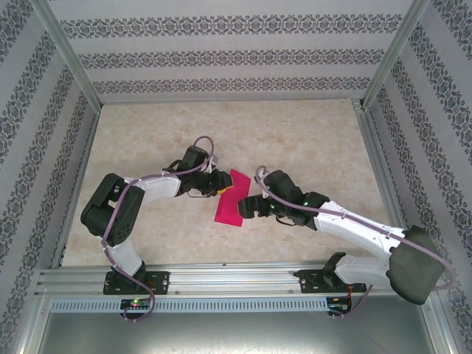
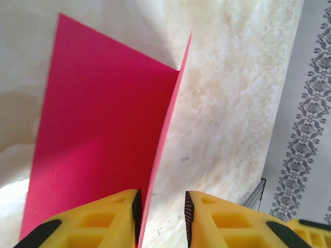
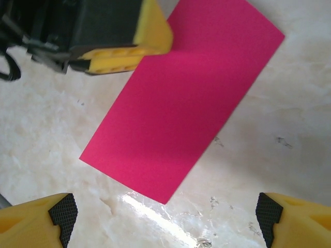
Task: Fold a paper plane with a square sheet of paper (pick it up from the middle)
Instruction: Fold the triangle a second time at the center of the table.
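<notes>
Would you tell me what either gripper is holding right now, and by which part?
Nothing is gripped: the left gripper stands open astride one edge of the paper, the right gripper open beside it.

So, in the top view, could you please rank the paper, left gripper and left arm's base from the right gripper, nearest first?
1. paper, just left of it.
2. left gripper, beyond the paper.
3. left arm's base, bottom left.

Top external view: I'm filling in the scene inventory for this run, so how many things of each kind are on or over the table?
Magenta sheet of paper: 1
Robot arms: 2 (left arm, right arm)
Total: 3
</notes>
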